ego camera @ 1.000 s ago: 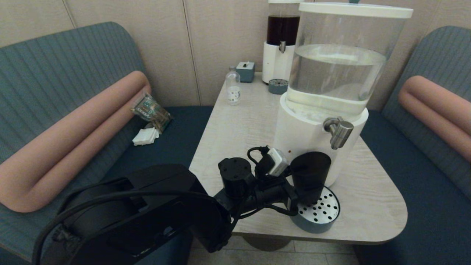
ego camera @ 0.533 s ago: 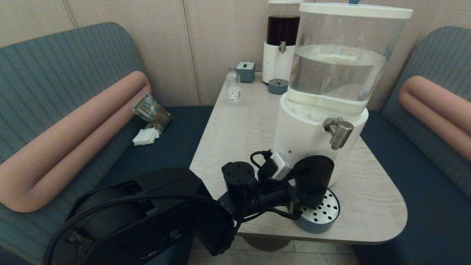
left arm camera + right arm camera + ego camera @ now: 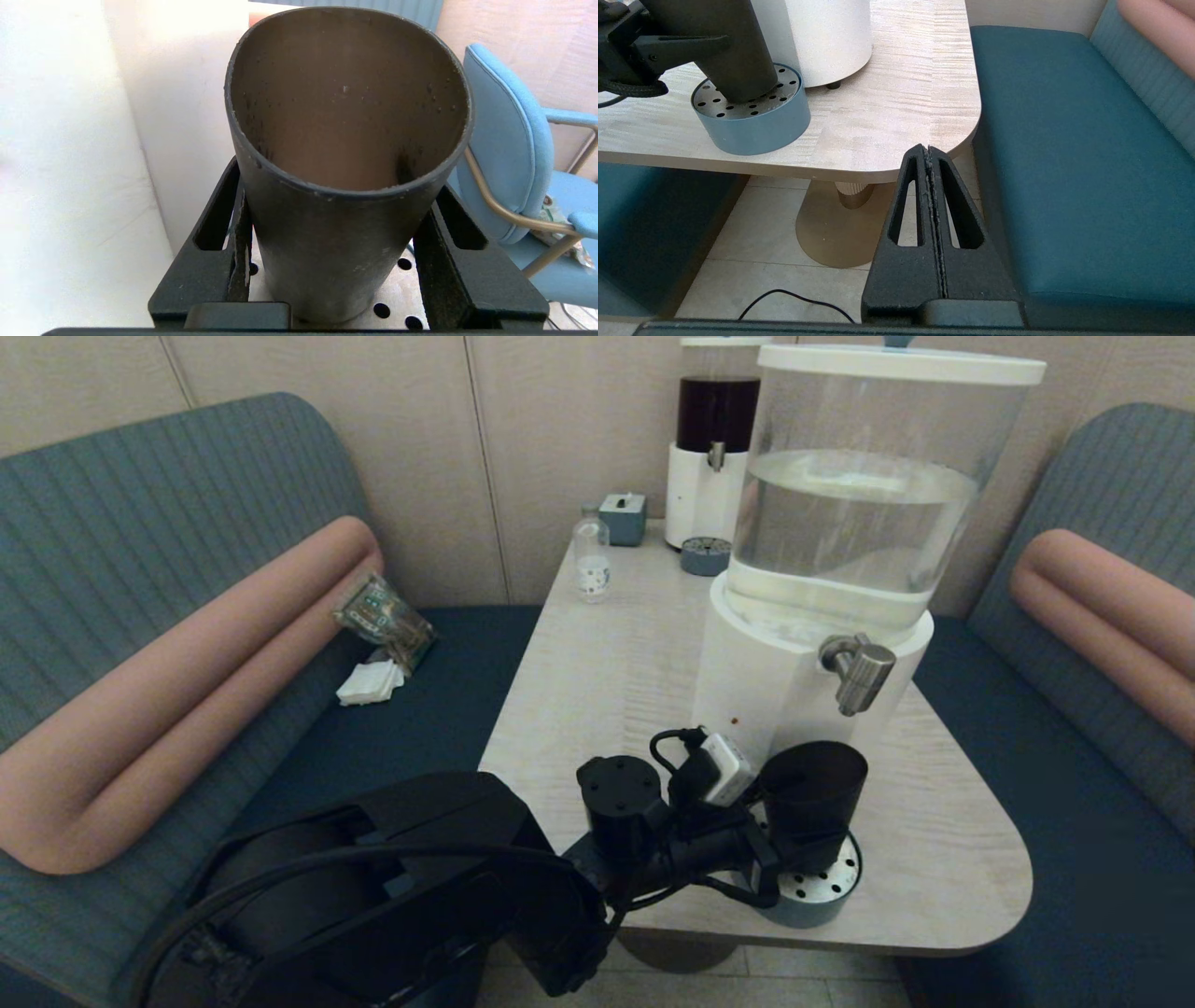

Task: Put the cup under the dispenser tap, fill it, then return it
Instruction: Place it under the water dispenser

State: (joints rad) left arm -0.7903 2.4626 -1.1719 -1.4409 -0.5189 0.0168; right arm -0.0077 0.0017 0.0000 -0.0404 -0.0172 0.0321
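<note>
The dark tapered cup (image 3: 814,789) stands on the perforated drip tray (image 3: 826,896) in front of the big white-based dispenser (image 3: 747,681), leaning a little. My left gripper (image 3: 801,845) is shut on its lower half. In the left wrist view both fingers (image 3: 236,233) press the cup (image 3: 336,261) from either side, and its inside is wet with small drops. The steel dispenser tap (image 3: 859,672) hangs just above the right part of the rim. My right gripper (image 3: 928,151) is shut on nothing, low off the table's near right corner.
A dark-liquid dispenser (image 3: 714,439), a small clear bottle (image 3: 591,560) and a small blue box (image 3: 623,516) stand at the table's far end. Blue benches with pink bolsters (image 3: 187,681) flank the table (image 3: 607,663). The table's rounded edge (image 3: 896,175) is close to the right gripper.
My left gripper has carried the cup to the right and a little nearer across the drip tray, bringing its rim under the tap. The right arm has not moved.
</note>
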